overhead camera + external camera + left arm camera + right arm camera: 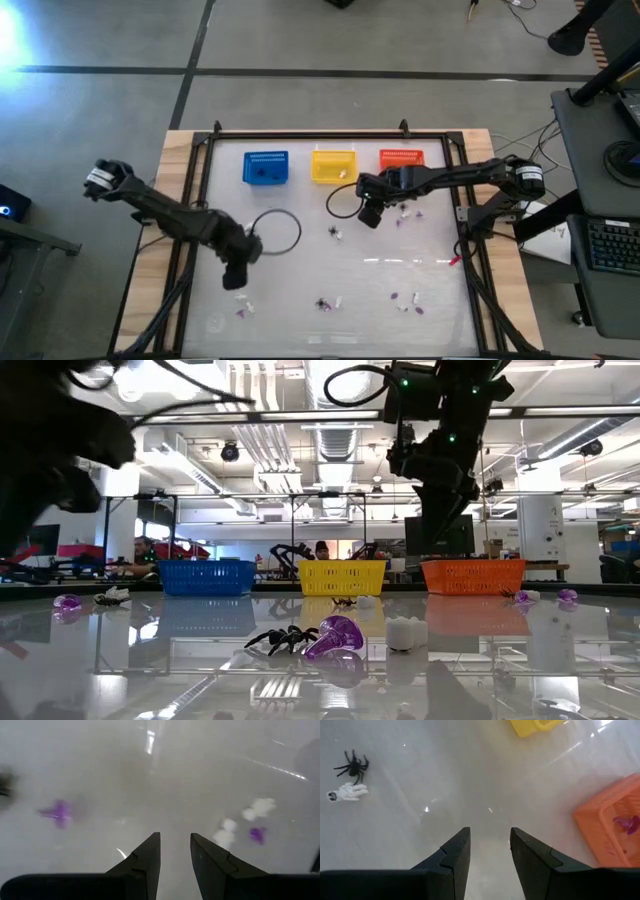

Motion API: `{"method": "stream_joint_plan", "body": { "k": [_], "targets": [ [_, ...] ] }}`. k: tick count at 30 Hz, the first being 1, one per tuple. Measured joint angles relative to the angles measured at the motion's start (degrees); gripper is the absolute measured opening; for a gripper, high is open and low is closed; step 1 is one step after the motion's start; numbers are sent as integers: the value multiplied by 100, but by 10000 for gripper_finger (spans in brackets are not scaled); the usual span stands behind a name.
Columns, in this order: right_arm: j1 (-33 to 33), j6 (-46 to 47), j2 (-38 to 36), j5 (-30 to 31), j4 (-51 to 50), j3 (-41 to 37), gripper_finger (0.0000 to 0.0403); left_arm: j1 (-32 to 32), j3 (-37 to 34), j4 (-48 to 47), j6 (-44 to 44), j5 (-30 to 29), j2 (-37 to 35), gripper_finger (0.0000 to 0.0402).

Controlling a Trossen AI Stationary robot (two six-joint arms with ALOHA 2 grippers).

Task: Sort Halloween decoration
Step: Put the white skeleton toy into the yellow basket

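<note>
Tiny trinkets lie scattered on the glossy table: a black spider [331, 230] beside a whitish piece [347, 792], another spider [275, 638] with a purple piece [335, 638] and a white one [403, 632] near the front edge, and more purple and white pieces [403, 300]. My left gripper [235, 275] hovers open over the table's left middle; in its wrist view a purple piece [60, 812] and white pieces [227, 827] lie ahead of it. My right gripper [370, 213] hangs open in front of the yellow basket [334, 165]. It holds nothing.
Three small baskets stand in a row at the far edge: blue [265, 167], yellow and orange [401, 158]. The orange one holds a purple piece [627, 823]. A black cable loop [285, 228] hangs from my left arm's wrist, left of centre. A raised frame [300, 133] borders the table.
</note>
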Motion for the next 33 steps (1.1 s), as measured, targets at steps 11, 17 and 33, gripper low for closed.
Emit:
{"method": "stream_joint_plan", "body": {
  "k": [11, 17, 33],
  "targets": [
    [600, 645, 0, -7, 157, 0, 132, -1315, 0, 793, -1147, -268, 0, 89],
    [995, 1054, 0, -1, 198, 0, 132, -1394, -2, 935, -1265, -364, 230, 89],
    [1507, 1348, -15, 4, 263, 0, 132, -1680, 42, 1306, -1339, -146, 1600, 118]
  ]
}}
